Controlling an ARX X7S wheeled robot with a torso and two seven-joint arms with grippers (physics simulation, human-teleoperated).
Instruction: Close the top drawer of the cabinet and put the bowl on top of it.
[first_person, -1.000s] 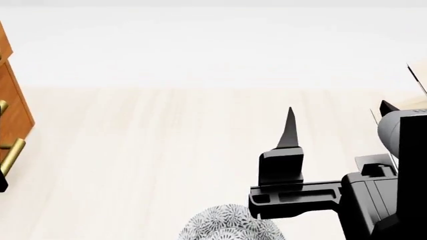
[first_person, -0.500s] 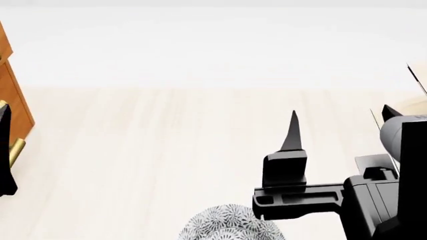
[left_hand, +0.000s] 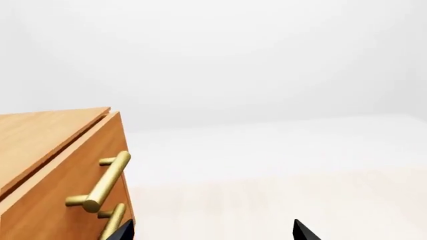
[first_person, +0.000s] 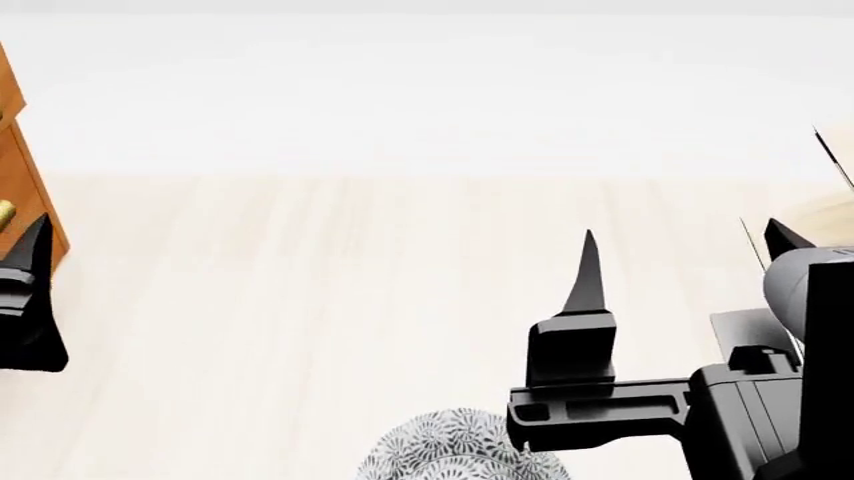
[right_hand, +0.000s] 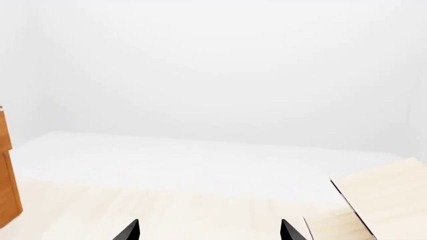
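**Q:** What does your left wrist camera show?

**Me:** The cabinet (left_hand: 47, 170), with my left gripper (left_hand: 210, 232) in front of it. Its two tips stand wide apart with nothing between them. The top drawer (left_hand: 67, 192) juts out from under the cabinet's top board, so I judge it is not shut yet. Its brass handle (left_hand: 103, 182) is just beside one tip. I hold the gripper here, I'd say, to push that front in. What is inside the drawer I cannot see.

**Q:** And from the head?

**Me:** Only the cabinet's edge shows. The left gripper (first_person: 27, 310) is right up against it. The bowl (first_person: 454, 445) sits well apart from the cabinet, low in view, just beside my right gripper (first_person: 674, 265), which is spread wide and empty. The bowl's inside is partly in view.

**Q:** The right wrist?

**Me:** Two tips wide apart, the cabinet far off, and a pale wooden structure (right_hand: 380, 200) near the gripper. No bowl is visible.
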